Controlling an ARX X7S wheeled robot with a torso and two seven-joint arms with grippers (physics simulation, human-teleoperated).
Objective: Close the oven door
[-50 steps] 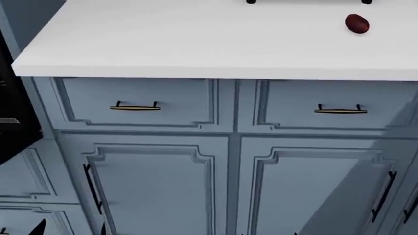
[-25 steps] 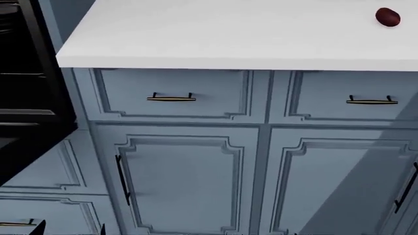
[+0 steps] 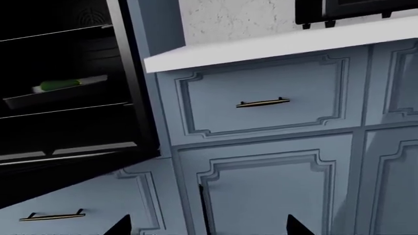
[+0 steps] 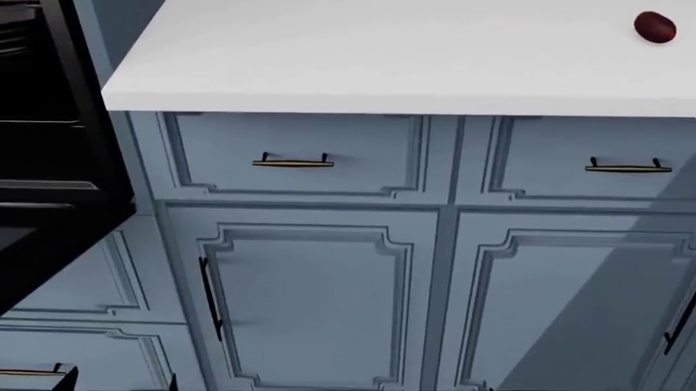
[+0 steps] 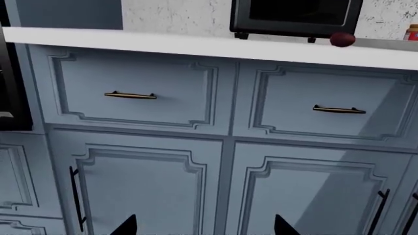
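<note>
Looking down from the head, faced a flat white countertop (image 4: pixel 381 57) over a bank of pale blue panelled cabinets. Found the wide glossy black oven door (image 4: pixel 38 252) at the far left of that view, dropped open and jutting out below the black oven cavity (image 4: pixel 33 98), apart from both grippers. Saw the same door from the left wrist as a dark slab under the cavity, with thin wire racks inside and a grey tray (image 3: pixel 56 94) carrying a small green elongated item (image 3: pixel 58 85). Could not make out the door's window or edge strip in the dark render.

Noted the left gripper (image 3: pixel 209 229) released: two dark fingertips (image 3: pixel 121 227) wide apart at the frame edge, nothing between them, aimed at a blue cabinet door (image 3: pixel 267 196) with a black bar handle (image 3: pixel 203 210), beside the oven rather than at it. Noted the right gripper (image 5: pixel 205 227) likewise spread and empty, facing a pair of blue cabinet doors below two blue drawer fronts with slim brass handles (image 5: pixel 130 95).

Spotted a small dark red round object (image 4: pixel 654 26) lying on the countertop toward the right, near a black footed toaster oven (image 5: pixel 290 14) in the right wrist view, against a speckled white wall (image 5: pixel 176 14).
</note>
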